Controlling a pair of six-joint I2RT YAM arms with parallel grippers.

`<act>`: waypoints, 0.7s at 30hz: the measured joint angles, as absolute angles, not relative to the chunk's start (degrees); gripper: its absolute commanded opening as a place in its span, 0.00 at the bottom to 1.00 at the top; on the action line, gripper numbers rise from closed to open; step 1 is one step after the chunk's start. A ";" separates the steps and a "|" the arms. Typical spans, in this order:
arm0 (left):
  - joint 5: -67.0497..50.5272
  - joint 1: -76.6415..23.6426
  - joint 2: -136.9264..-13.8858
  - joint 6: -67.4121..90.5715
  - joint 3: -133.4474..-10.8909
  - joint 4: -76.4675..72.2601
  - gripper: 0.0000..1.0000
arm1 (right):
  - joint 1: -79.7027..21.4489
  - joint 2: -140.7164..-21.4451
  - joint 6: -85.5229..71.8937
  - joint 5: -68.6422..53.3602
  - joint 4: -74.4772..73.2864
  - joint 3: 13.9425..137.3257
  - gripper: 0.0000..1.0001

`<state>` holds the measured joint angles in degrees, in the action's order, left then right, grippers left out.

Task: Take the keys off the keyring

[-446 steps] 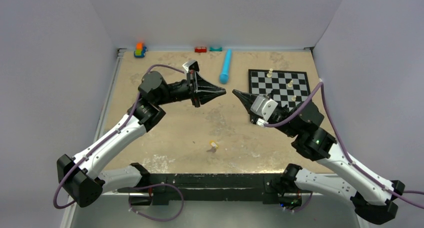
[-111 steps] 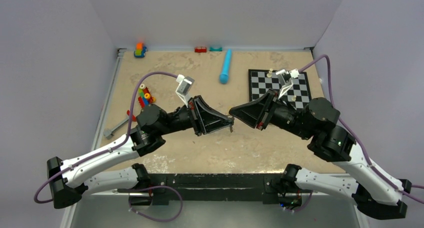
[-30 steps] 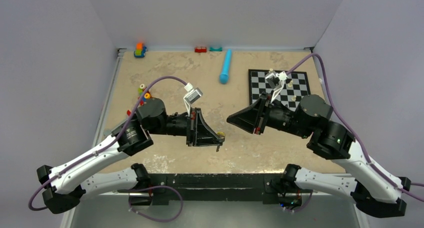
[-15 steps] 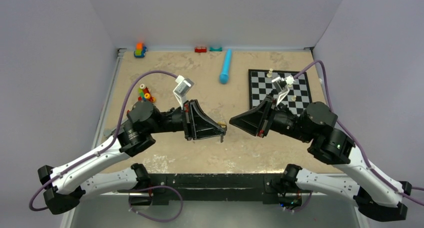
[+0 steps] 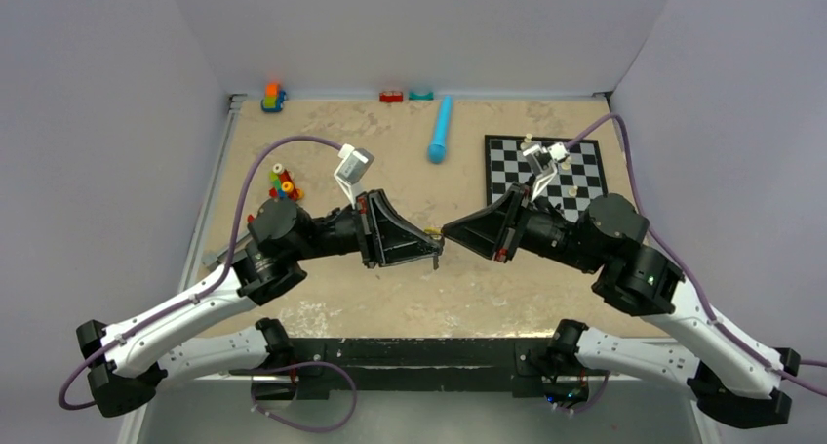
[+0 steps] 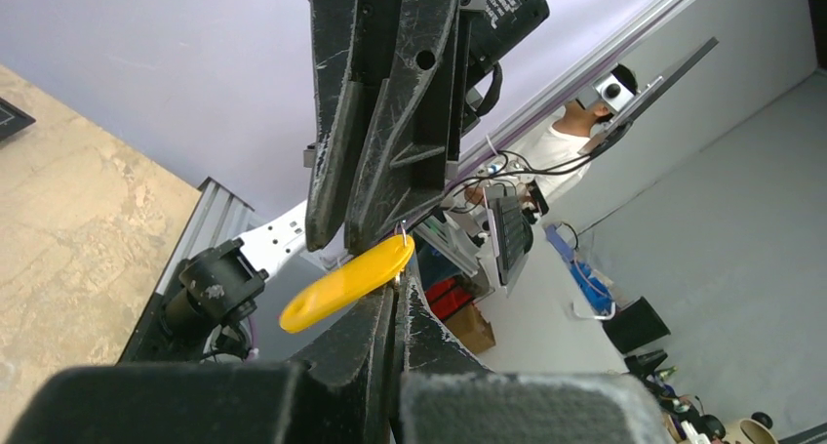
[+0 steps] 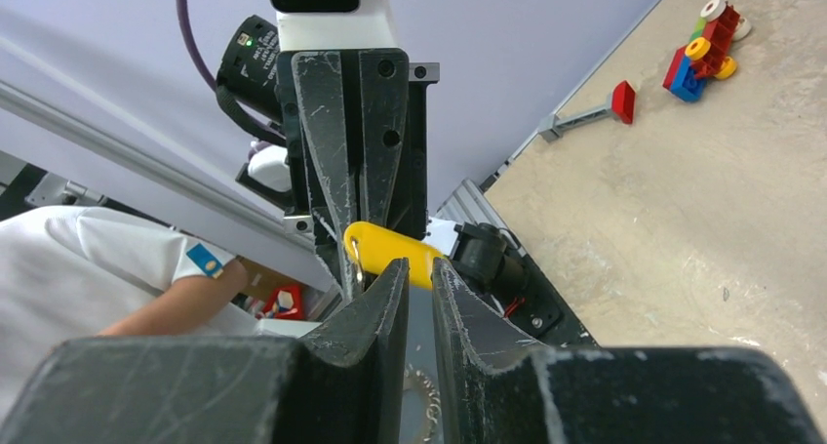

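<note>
My two grippers meet tip to tip in mid-air over the middle of the table. My left gripper [image 5: 435, 250] [image 6: 398, 286] is shut on the thin wire keyring [image 6: 403, 232]. A yellow plastic tag [image 6: 343, 284] [image 7: 392, 250] hangs from the ring. It shows as a small yellow spot in the top view [image 5: 430, 232]. My right gripper [image 5: 447, 234] [image 7: 419, 268] has its jaws a narrow slit apart, with its tips right at the tag. The ring [image 7: 357, 260] shows left of those tips. A key shows below my left gripper's tips in the top view.
A chessboard [image 5: 585, 159] with small white chess pieces lies at the back right. A blue cylinder [image 5: 441, 129] lies at the back centre. Coloured toy bricks [image 5: 283, 183] [image 7: 704, 49] and a grey tool with a red end [image 7: 585, 113] lie at the left. Small toys [image 5: 273, 97] line the back wall.
Over the last second my left gripper moved back and right with the keyring. My right gripper shifted left. The gap between them closed and their tips now meet.
</note>
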<state>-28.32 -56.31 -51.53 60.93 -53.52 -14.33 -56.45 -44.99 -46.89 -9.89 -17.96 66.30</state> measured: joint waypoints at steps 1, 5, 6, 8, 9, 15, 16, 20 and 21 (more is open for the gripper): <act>-28.05 -56.31 -51.44 60.93 -53.49 -14.33 0.00 | -56.45 -44.56 -46.89 -9.65 -17.98 66.32 0.20; -27.00 -56.31 -50.89 60.93 -53.45 -14.35 0.00 | -56.45 -43.16 -46.89 -8.73 -17.91 66.85 0.20; -26.89 -56.31 -50.87 60.95 -53.45 -14.39 0.00 | -56.45 -42.98 -46.89 -8.64 -17.72 67.02 0.20; -26.65 -56.31 -50.85 60.95 -53.45 -14.72 0.00 | -56.45 -42.57 -46.89 -8.62 -17.08 67.51 0.21; -26.59 -56.31 -50.87 60.95 -53.45 -14.79 0.00 | -56.45 -42.57 -46.92 -8.67 -16.56 67.66 0.21; -26.55 -56.31 -51.05 60.97 -53.45 -15.62 0.00 | -56.45 -43.38 -46.96 -8.82 -14.85 67.85 0.21; -26.55 -56.31 -51.11 60.95 -53.45 -15.62 0.00 | -56.45 -43.70 -46.96 -8.82 -14.83 67.92 0.21; -26.57 -56.31 -51.55 60.95 -53.45 -15.64 0.00 | -56.45 -45.21 -46.96 -8.84 -14.55 68.27 0.21; -26.57 -56.31 -51.64 60.97 -53.45 -15.64 0.00 | -56.45 -45.52 -46.96 -8.84 -14.50 68.36 0.21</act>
